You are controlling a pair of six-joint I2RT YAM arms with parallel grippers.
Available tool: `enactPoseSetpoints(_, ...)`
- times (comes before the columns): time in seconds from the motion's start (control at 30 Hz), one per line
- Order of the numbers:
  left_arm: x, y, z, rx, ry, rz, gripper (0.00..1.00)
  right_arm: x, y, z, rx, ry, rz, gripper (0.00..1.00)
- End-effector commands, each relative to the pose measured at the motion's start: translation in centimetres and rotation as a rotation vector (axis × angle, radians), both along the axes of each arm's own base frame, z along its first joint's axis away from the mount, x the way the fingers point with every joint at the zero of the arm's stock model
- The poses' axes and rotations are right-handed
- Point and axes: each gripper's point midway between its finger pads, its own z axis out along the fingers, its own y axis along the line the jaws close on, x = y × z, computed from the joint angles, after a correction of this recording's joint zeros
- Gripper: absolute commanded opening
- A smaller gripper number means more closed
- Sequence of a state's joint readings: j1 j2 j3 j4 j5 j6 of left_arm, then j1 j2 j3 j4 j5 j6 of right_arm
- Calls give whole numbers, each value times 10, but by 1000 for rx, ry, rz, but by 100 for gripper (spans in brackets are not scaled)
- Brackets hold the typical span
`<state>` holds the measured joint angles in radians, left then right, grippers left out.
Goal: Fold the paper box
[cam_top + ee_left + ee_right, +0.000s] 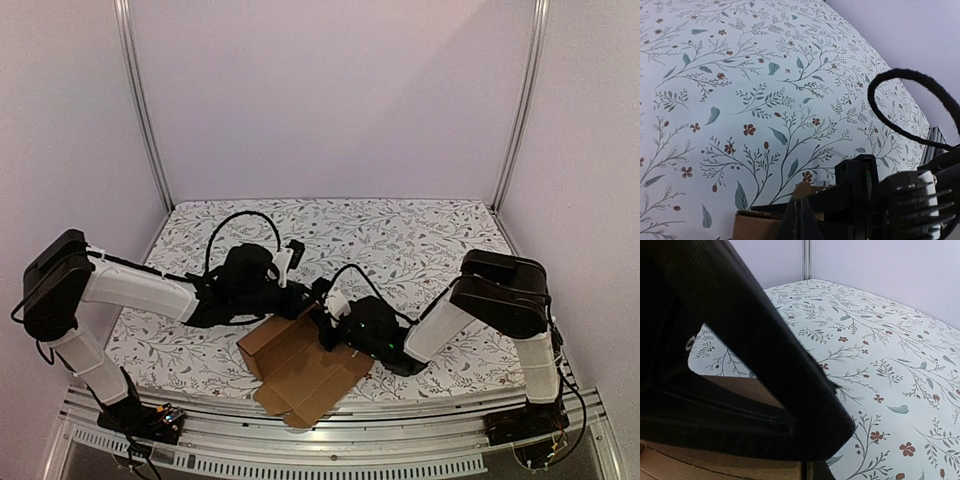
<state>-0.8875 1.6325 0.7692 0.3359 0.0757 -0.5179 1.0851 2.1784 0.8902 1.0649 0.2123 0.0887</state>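
The paper box (pixel 300 372) is a brown cardboard piece, partly raised, with its walls up at the back and flaps spread toward the near edge. Both grippers meet at its back right corner. My left gripper (pixel 308 300) reaches in from the left, and its fingers (pixel 802 222) are pressed together just above a cardboard wall (pixel 757 226). My right gripper (pixel 328 328) comes in from the right, shut on the edge of a box wall (pixel 725 467). A big black gripper part (pixel 740 340) close to the lens hides most of the right wrist view.
A floral cloth (pixel 420 240) covers the table. Grey walls and metal posts (pixel 520 100) close in the back and sides. A black cable loop (pixel 880 107) hangs beside the right gripper body (pixel 912 200) in the left wrist view.
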Motion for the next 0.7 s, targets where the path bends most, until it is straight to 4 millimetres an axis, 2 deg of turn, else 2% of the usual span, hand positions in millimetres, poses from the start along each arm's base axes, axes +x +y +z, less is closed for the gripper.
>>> enactPoseSetpoints(0.0, -17, 3, -32, 75, 66, -12, 0, 4, -9, -27, -43, 42, -38, 10)
enactPoseSetpoints(0.23, -23, 5, -40, 71, 89, 0, 0, 7, -13, -31, -23, 57, -67, 20)
enactPoseSetpoints(0.67, -24, 8, -40, 71, 89, 12, 0, 18, -14, -21, 50, 45, -136, 18)
